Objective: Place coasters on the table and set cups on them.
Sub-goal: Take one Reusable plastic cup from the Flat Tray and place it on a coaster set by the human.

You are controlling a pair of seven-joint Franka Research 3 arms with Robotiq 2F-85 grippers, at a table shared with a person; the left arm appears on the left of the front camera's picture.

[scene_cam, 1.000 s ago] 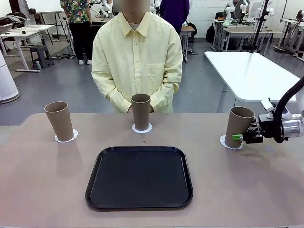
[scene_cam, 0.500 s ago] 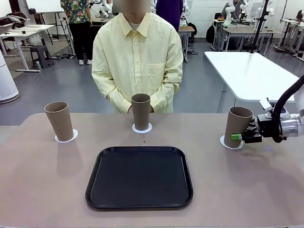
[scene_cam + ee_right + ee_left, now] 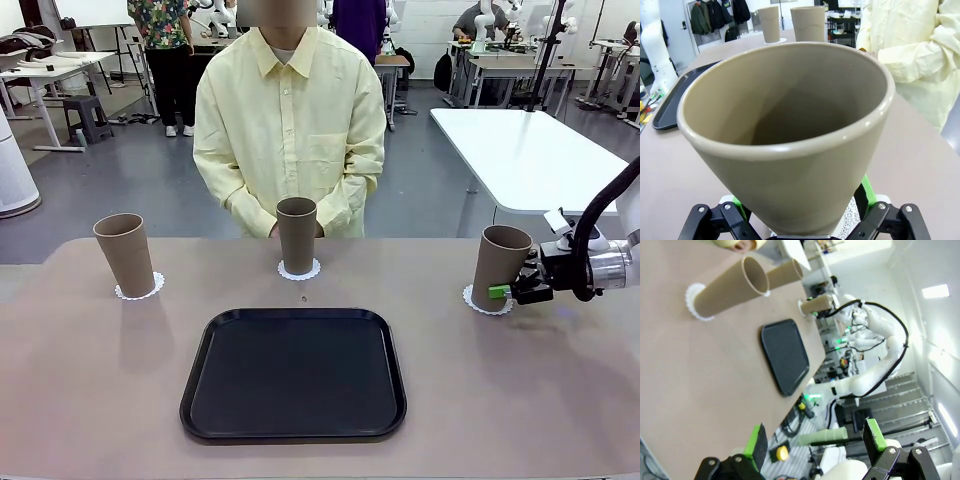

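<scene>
- Now that the jaws of the right gripper (image 3: pixel 510 292) have been parted, the right-hand cup (image 3: pixel 497 266) at the right of the front frame is no longer clamped; a second ago the green pad was pressed against its wall.
- In the right wrist view the cup (image 3: pixel 790 130) is seen standing between the spread fingers (image 3: pixel 866 192), above a patch of lacy coaster (image 3: pixel 854 220) at the bottom edge of the frame.
- The gripper has not yet been drawn back toward the right edge of the front frame, and its pad is kept just beside the cup's lower wall.
- The coaster (image 3: pixel 472 299) under this cup is seen on the table (image 3: pixel 500 400), its scalloped rim showing at the cup's left.
- The middle cup (image 3: pixel 297 235) rests on its coaster (image 3: pixel 299 270) at upper centre, and the left cup (image 3: pixel 126 254) on its coaster (image 3: pixel 139 290) at upper left; neither has been shifted.
- The black tray (image 3: pixel 293 374) lies bare at lower centre.
- The left gripper (image 3: pixel 815 445) is held with its fingers wide apart, nothing between them.
- All three cups being seated on coasters, the task is judged essentially done; only a clean retreat of the right arm without tipping the cup is left.
</scene>
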